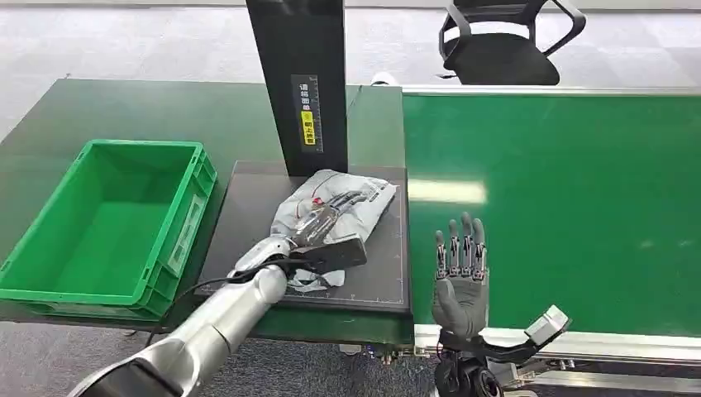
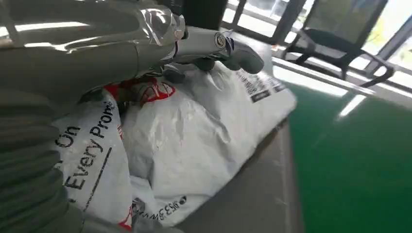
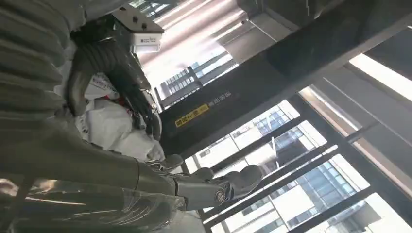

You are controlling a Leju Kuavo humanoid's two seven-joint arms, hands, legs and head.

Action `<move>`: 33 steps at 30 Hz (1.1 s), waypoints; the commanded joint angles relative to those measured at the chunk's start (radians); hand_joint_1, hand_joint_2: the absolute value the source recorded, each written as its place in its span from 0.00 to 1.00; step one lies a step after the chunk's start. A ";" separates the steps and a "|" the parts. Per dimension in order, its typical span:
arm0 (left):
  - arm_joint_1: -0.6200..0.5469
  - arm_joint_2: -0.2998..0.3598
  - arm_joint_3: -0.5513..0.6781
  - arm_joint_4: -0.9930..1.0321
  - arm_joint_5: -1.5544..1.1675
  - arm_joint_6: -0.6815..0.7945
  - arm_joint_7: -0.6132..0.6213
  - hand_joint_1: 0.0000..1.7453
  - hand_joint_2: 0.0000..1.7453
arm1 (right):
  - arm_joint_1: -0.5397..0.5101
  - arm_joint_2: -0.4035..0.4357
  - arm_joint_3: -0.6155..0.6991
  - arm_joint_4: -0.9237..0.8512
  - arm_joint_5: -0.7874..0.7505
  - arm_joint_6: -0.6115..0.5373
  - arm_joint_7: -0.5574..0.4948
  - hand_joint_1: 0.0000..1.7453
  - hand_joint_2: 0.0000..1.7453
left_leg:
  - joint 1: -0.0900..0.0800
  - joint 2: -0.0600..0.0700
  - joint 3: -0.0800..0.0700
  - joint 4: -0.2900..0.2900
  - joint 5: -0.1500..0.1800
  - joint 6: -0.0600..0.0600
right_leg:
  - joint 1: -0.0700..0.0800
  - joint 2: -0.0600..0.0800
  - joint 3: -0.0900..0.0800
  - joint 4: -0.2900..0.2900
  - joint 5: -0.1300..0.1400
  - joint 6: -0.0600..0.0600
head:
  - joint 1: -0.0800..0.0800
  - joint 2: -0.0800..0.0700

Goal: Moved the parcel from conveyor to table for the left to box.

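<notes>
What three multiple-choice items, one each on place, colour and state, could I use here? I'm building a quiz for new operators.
1. Where does the parcel lie?
A. in the crate
B. on the black mat by the post
C. on the conveyor

2. What colour is the crate?
A. green
B. blue
C. grey

3. What is the right hand doing?
A. gripping the parcel
B. pressing on the crate
C. holding nothing, fingers spread

Key:
1 B: the parcel lies on the mat in front of the post, with the left hand resting on it.
2 A: the crate is green and holds nothing.
3 C: the right hand is upright at the edge of the conveyor, its fingers apart and nothing in them.
</notes>
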 commanded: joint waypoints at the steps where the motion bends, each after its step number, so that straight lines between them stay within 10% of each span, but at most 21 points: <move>1: -0.089 0.041 0.063 0.181 0.026 0.003 0.044 0.00 1.00 | 0.011 -0.002 -0.039 -0.009 0.001 0.003 0.006 0.00 1.00 | 0.001 0.001 0.001 0.000 0.000 0.000 | 0.001 -0.001 0.002 -0.001 0.000 0.000 | 0.001 0.000; 19: -0.001 0.052 0.070 0.187 -0.057 0.058 0.087 0.00 1.00 | 0.022 -0.004 -0.032 -0.024 0.007 0.003 0.020 0.00 1.00 | 0.000 0.002 0.005 -0.002 0.000 0.000 | 0.000 0.000 0.005 -0.002 0.000 -0.001 | 0.000 0.000; 20: -0.001 0.052 0.070 0.187 -0.057 0.058 0.087 0.13 1.00 | 0.022 -0.004 -0.032 -0.024 0.007 0.003 0.020 0.00 1.00 | 0.000 0.001 0.005 -0.001 0.000 0.000 | 0.000 0.000 0.005 -0.001 0.000 0.000 | 0.000 0.000; 21: 0.000 0.051 0.068 0.188 -0.062 0.054 0.086 0.77 1.00 | 0.023 -0.004 -0.031 -0.025 0.007 0.003 0.020 0.00 1.00 | 0.000 0.002 0.005 -0.002 0.000 0.000 | 0.000 0.000 0.006 -0.002 0.001 -0.001 | 0.000 0.000; 22: 0.004 0.050 0.067 0.186 -0.067 0.056 0.085 0.85 1.00 | 0.025 -0.004 -0.031 -0.026 0.007 0.002 0.021 0.00 1.00 | 0.000 0.002 0.005 -0.002 0.000 0.000 | 0.000 0.001 0.005 -0.002 0.000 -0.001 | 0.000 0.000; 33: 0.050 0.025 0.166 0.115 -0.060 0.224 -0.015 1.00 1.00 | 0.014 -0.009 -0.032 -0.014 0.003 -0.008 0.030 0.00 1.00 | 0.000 0.001 0.007 -0.002 0.000 0.000 | 0.000 0.000 0.007 -0.002 0.001 0.000 | 0.000 0.000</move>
